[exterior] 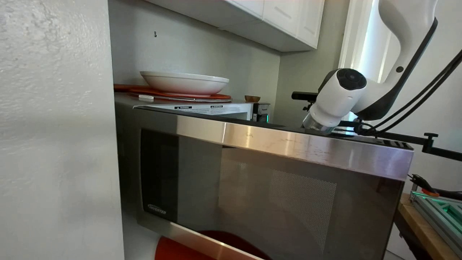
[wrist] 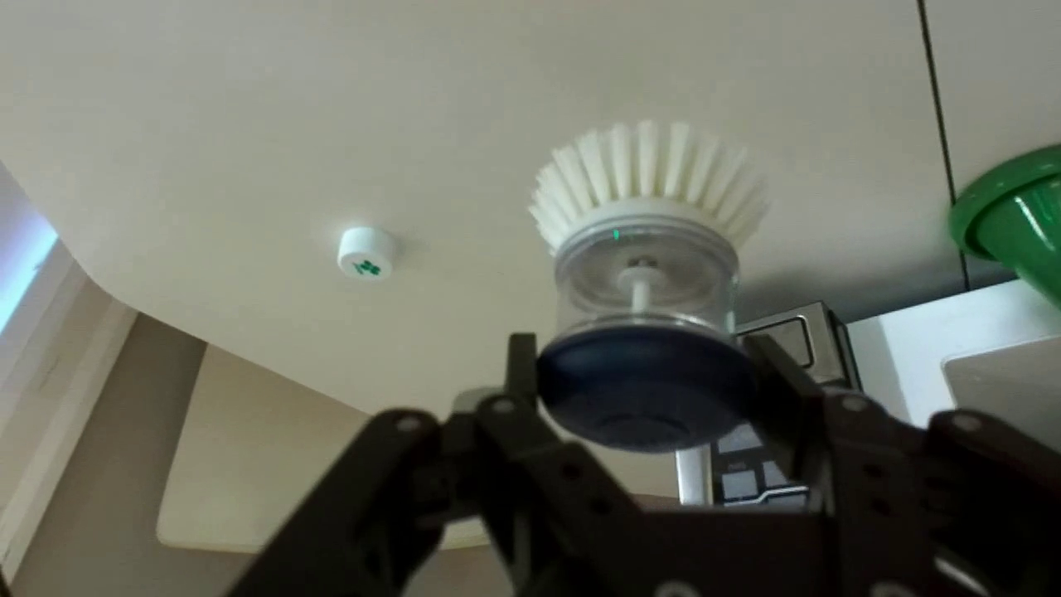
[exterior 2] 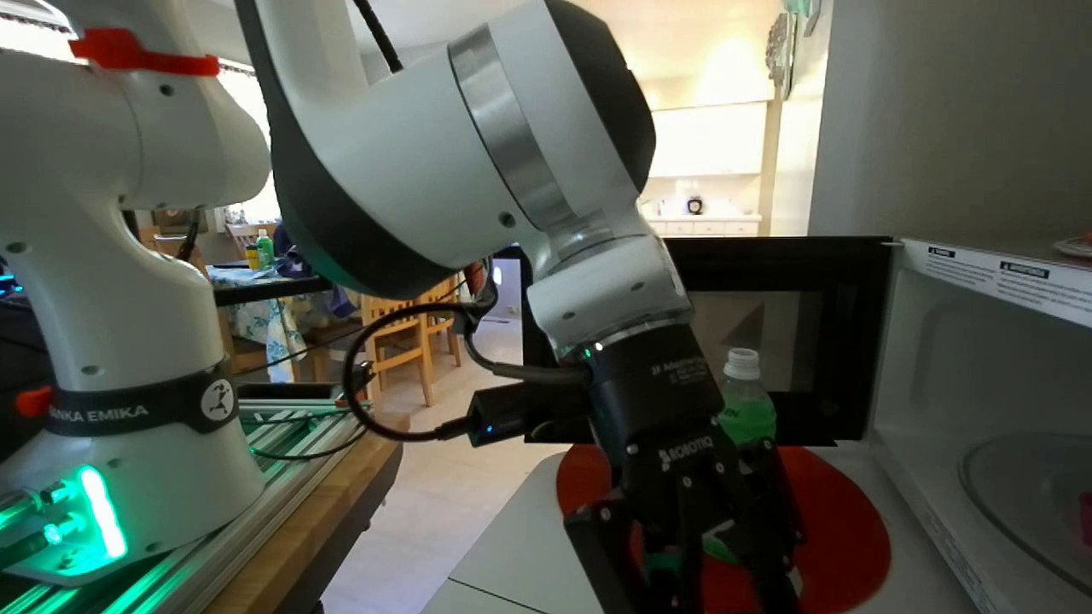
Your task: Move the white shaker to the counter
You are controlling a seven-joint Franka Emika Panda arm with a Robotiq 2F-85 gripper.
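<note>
The gripper (wrist: 646, 373) pinches a white-bristled brush (wrist: 646, 265) by its dark cap. Beyond, on a pale surface (wrist: 456, 108), sits a small white cylinder (wrist: 365, 246), its green mark hard to make out — whether it or the brush is the white shaker, I cannot tell. The wrist view's edge cuts off a green vessel (wrist: 1024, 224). In an exterior view the gripper half hides a bottle (exterior 2: 746, 414).

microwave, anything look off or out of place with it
The microwave door stands wide open in both exterior views, which looks odd: microwaves are usually left shut, and the arm seems close enough to bump it.
</note>
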